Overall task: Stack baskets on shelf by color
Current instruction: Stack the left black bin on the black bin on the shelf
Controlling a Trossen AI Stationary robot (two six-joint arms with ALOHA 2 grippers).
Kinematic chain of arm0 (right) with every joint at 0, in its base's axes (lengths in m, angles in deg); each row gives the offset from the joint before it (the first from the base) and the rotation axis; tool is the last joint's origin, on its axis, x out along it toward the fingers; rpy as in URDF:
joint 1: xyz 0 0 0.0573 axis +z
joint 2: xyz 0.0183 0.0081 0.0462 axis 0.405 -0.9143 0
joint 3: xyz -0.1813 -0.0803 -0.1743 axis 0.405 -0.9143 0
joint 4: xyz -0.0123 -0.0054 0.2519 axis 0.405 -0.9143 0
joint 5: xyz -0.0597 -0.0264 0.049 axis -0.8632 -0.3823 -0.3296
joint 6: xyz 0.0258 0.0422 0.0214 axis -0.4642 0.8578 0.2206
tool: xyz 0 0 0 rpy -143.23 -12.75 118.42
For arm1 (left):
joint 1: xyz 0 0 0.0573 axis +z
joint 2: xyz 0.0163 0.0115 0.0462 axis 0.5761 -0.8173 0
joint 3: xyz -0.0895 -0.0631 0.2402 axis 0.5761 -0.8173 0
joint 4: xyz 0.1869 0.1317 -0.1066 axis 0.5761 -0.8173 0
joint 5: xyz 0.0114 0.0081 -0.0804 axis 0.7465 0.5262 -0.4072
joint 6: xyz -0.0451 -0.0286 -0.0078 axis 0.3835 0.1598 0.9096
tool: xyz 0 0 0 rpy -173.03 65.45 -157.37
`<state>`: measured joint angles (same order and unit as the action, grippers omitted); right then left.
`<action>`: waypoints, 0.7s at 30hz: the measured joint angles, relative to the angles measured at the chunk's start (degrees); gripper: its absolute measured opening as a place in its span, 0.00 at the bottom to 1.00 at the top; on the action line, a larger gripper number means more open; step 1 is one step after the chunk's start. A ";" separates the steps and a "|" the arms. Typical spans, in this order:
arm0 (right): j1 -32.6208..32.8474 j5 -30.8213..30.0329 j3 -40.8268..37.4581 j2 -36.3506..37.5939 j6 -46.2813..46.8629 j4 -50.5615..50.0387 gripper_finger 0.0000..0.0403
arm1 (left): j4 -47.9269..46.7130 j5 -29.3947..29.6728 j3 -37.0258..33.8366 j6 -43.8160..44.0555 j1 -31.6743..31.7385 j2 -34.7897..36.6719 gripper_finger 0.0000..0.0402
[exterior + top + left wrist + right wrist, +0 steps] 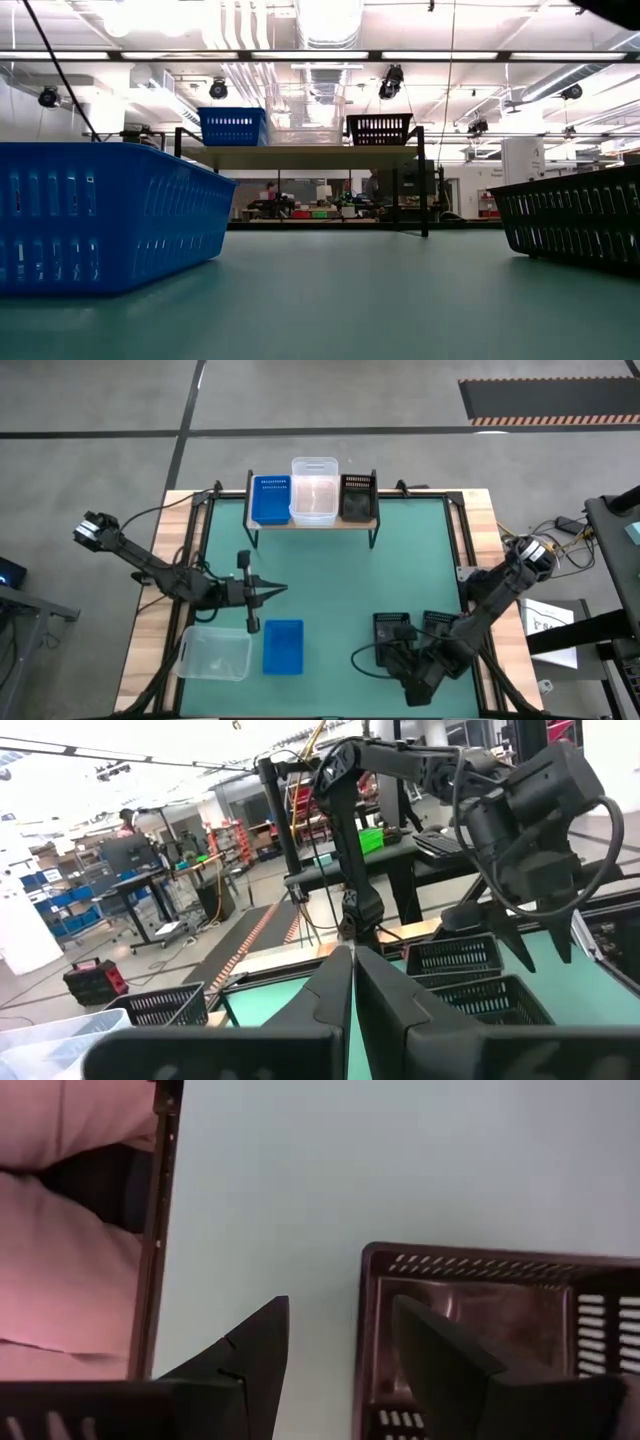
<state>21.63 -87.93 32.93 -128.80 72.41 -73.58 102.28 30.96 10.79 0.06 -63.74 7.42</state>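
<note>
On the shelf (312, 520) at the table's far edge sit a blue basket (269, 499), a taller clear stack (314, 489) and a black basket (358, 496), left to right. Still loose on the green table (330, 590): a clear basket (215, 654) and a blue one (283, 646) side by side near the front left corner, and black baskets (395, 630) near the front right, probably two, though the right arm hides part of them.

The right gripper (340, 1342) hangs tilted down over a black basket's corner, fingers parted a moderate way, one finger outside the wall and one over the inside, nothing held yet. That looks like a rim grab in the making.

The left gripper (270, 591) hovers mid-table, left of centre, pointing across toward the right arm, fingers pressed together and empty.

These bins should be light and fairly stiff, but thin plastic flexes and is slick, so pinching the wall just below the rim is the sensible hold. Perforations on the black ones may give the pads some bite. A one-sided hold will likely let the basket tilt, and nesting it into the shelf stack calls for square alignment.
</note>
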 joint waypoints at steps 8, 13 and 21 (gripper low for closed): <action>1.04 0.28 -1.18 -4.04 3.20 -0.53 0.42 | -0.01 0.04 -0.21 -0.03 0.00 0.11 0.00; 0.99 1.20 -1.22 -8.95 3.44 -2.80 0.42 | -0.14 0.22 -0.28 -0.59 0.00 0.11 0.00; 0.83 1.44 -1.25 -12.52 4.71 -3.71 0.34 | -0.11 0.20 -0.28 -1.96 0.04 0.11 0.00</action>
<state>22.46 -86.49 31.69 -141.31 77.12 -77.28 102.17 31.16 10.50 -1.90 -63.69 7.54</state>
